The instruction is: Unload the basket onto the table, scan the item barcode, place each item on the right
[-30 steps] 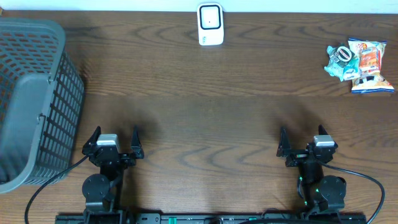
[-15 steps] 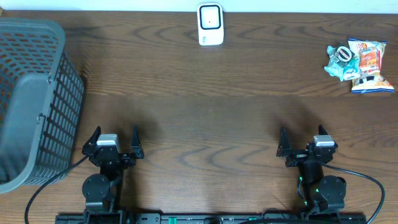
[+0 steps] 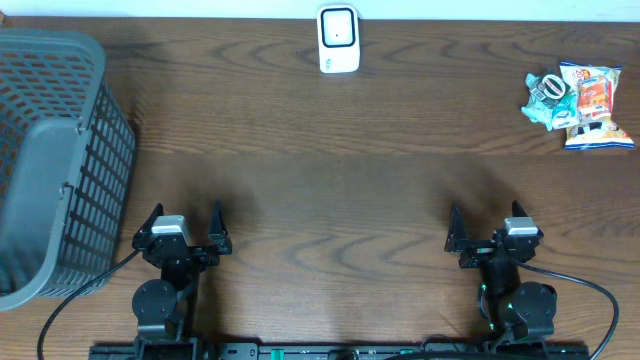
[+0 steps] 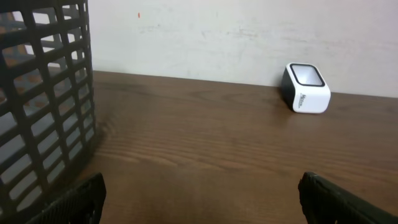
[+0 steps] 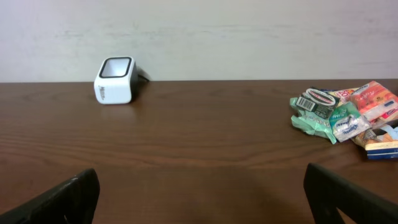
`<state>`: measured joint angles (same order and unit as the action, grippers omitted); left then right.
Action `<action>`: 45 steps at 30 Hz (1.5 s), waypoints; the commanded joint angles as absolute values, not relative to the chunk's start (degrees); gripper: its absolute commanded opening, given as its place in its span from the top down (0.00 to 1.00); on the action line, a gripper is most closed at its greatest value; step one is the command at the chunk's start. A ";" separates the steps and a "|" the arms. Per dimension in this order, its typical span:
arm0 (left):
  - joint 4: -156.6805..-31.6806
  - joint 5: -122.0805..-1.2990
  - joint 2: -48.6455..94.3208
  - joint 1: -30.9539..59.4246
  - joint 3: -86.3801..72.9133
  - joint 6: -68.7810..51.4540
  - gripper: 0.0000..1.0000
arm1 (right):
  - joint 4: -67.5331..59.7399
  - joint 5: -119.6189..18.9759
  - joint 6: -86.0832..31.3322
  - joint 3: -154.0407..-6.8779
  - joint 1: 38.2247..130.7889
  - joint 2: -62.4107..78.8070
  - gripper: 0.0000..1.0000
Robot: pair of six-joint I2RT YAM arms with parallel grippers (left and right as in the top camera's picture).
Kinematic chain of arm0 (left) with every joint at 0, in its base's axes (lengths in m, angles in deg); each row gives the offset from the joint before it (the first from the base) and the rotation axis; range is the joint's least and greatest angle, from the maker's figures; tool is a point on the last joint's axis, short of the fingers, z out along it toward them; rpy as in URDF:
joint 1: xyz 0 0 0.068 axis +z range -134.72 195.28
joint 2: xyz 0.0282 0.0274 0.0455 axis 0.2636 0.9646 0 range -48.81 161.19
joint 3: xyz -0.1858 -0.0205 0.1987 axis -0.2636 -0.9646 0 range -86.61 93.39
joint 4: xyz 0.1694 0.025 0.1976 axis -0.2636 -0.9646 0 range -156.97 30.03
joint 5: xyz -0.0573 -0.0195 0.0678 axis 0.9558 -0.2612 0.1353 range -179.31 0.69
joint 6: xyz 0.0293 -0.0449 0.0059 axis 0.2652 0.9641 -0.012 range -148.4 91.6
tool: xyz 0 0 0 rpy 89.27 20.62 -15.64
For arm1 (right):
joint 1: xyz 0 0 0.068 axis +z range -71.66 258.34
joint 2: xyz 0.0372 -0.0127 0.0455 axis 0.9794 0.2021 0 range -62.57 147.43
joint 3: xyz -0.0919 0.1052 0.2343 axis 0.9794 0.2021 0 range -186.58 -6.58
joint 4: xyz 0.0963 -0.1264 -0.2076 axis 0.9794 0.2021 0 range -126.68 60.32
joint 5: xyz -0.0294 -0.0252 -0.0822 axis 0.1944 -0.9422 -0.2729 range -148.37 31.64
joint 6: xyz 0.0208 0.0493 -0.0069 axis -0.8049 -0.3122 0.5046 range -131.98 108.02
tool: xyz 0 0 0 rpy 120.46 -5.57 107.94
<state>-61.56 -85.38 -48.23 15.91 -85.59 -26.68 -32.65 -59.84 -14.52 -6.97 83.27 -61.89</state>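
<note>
A small pile of snack packets (image 3: pixel 578 100) lies at the table's far right; in the right wrist view the pile (image 5: pixel 345 115) shows a green packet with a barcode label and an orange bag. The white barcode scanner (image 3: pixel 338 40) stands at the back edge, also visible as a scanner (image 4: pixel 306 88) on the left wrist and a scanner (image 5: pixel 115 79) on the right wrist. My left gripper (image 3: pixel 186 214) rests near the front edge, open and empty (image 4: pixel 200 193). My right gripper (image 3: pixel 487 216) likewise sits open at the front right, with nothing between its fingers (image 5: pixel 200 186).
A large dark grey mesh basket (image 3: pixel 50 160) fills the left side of the table, close beside my left arm; its wall (image 4: pixel 43 112) looms on the left of the left wrist view. A pale wall runs behind the table.
</note>
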 commanded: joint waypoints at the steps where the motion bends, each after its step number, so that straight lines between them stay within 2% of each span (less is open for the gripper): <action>1: -64.03 -85.47 -48.73 15.69 -86.38 -24.94 0.03 | -32.41 -59.71 -15.11 -6.90 82.77 -62.26 0.01; 45: -64.09 -85.93 -48.73 15.69 -86.38 -31.45 0.02 | -32.41 -59.71 -15.11 -6.90 82.77 -62.26 0.01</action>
<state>-61.58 -85.47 -48.23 15.89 -85.59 -30.18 -32.65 -59.84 -14.52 -6.97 83.27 -61.89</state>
